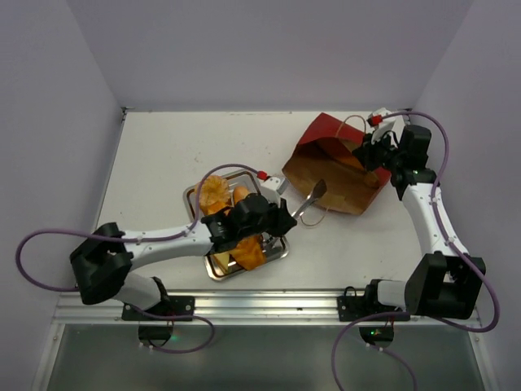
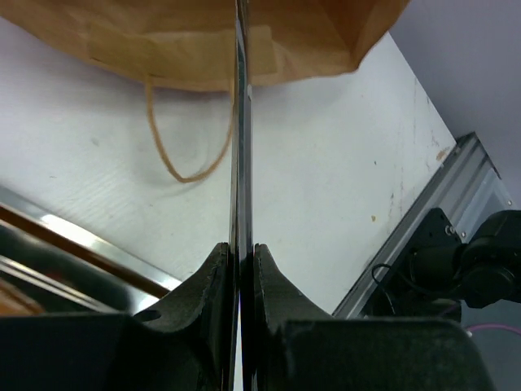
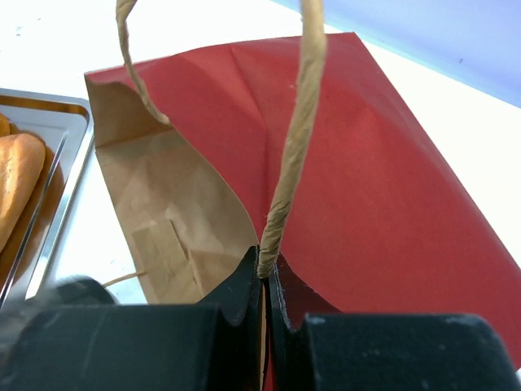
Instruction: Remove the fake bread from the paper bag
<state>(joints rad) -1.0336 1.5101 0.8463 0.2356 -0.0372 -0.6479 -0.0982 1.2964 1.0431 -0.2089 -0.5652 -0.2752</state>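
Note:
The dark red paper bag (image 1: 342, 186) lies on its side at the back right, its brown mouth facing the tray. It also shows in the left wrist view (image 2: 203, 41) and the right wrist view (image 3: 366, 163). My right gripper (image 1: 364, 153) (image 3: 266, 273) is shut on the bag's tan string handle (image 3: 297, 138) at the rim. No bread piece shows inside the bag. My left gripper (image 1: 286, 213) (image 2: 242, 248) is shut on a thin metal utensil (image 1: 309, 198) (image 2: 242, 122) that points at the bag's mouth. Several bread pieces (image 1: 213, 192) lie on the silver tray (image 1: 281, 251).
The tray's rim (image 2: 81, 240) (image 3: 69, 163) lies just left of the bag. The bag's other handle loop (image 2: 175, 163) rests on the white table. A metal rail (image 1: 260, 303) runs along the near edge. Walls close in the left, back and right sides.

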